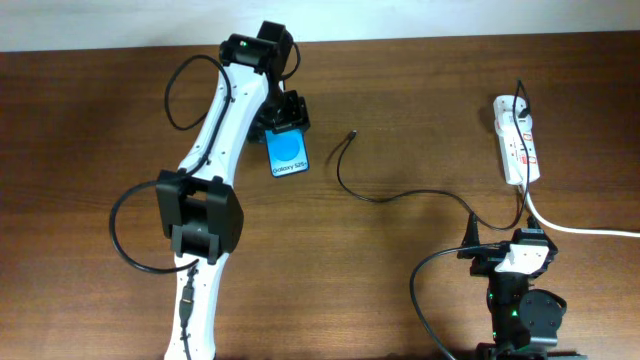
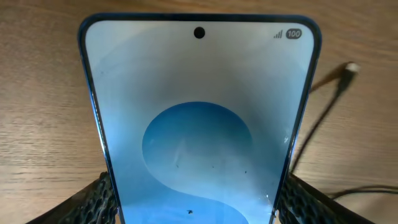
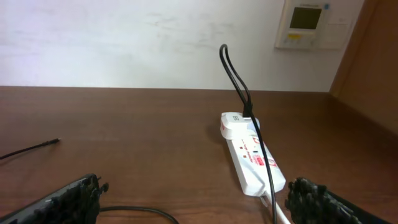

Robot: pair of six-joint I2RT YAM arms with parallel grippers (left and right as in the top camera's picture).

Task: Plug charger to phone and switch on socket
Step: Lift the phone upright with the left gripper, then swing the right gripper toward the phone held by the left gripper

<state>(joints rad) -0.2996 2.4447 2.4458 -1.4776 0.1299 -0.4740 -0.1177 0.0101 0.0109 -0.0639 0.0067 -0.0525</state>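
Phone (image 1: 288,152) was held above the wooden table (image 1: 100,110), screen up, light w/ a blue circle and dark "Galaxy S25+" text, over the L side of the table in the L gripper (image 1: 285,122). In the L wrist cam the fingers (image 2: 96,200) sat against both long edges of the phone around its middle, pinching it. The screen filled most of that frame, w/ signal bars and "100" in its top corner.

The charger (image 1: 395,196) was a thin black cable. It started at the far end of the socket (image 1: 515,140), looped up, ran down alongside the strip, then curved L across the table. Its plug (image 1: 354,133) lay loose on the wood, near the phone's R side but apart from it. The L wrist cam showed the same plug off to the phone's R, blurred.

The socket lay at the R side of the table, lengthwise away from the R arm. A thick white cord (image 1: 585,230) left its near end toward the R edge. Red switches (image 3: 254,153) showed on top; on/off position couldn't be told.

R gripper (image 1: 508,245) sat near the table's front edge, short of the socket, w/ fingers (image 3: 68,200) spread wide and nothing btw them. The R wrist cam faced the strip and a wall panel (image 3: 309,23) behind it.
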